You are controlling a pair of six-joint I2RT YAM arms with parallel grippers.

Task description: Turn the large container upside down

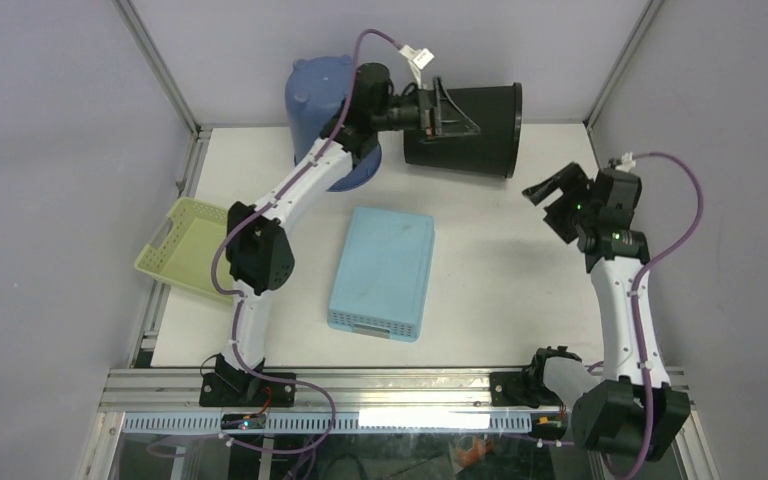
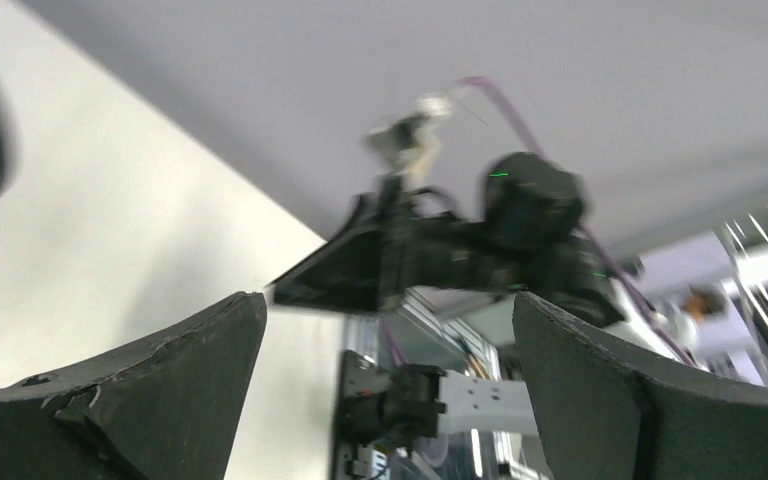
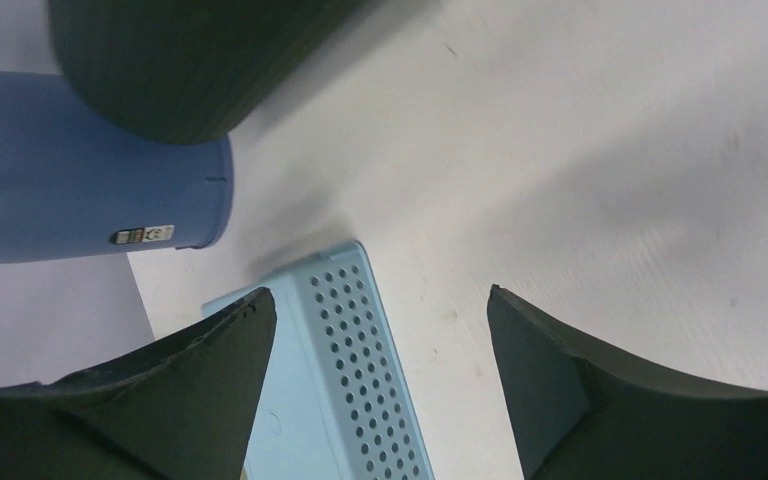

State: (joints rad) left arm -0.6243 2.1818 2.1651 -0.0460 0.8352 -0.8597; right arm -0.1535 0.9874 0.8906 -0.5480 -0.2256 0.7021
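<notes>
While the black bin [image 1: 490, 130] seems tipped sideways at the table's back, rim facing the right gripper [image 1: 542, 205], the left gripper [image 1: 457, 115] hovers nearer, at its narrow end; both jaws are spread and empty.

Bench [image 1: 500, 270] layout
Flat crate [image 1: 383, 270] at centre; large container [image 1: 470, 128] behind it; tub [image 1: 312, 100] left of container; handled basket [image 1: 182, 245] at left edge.
</notes>
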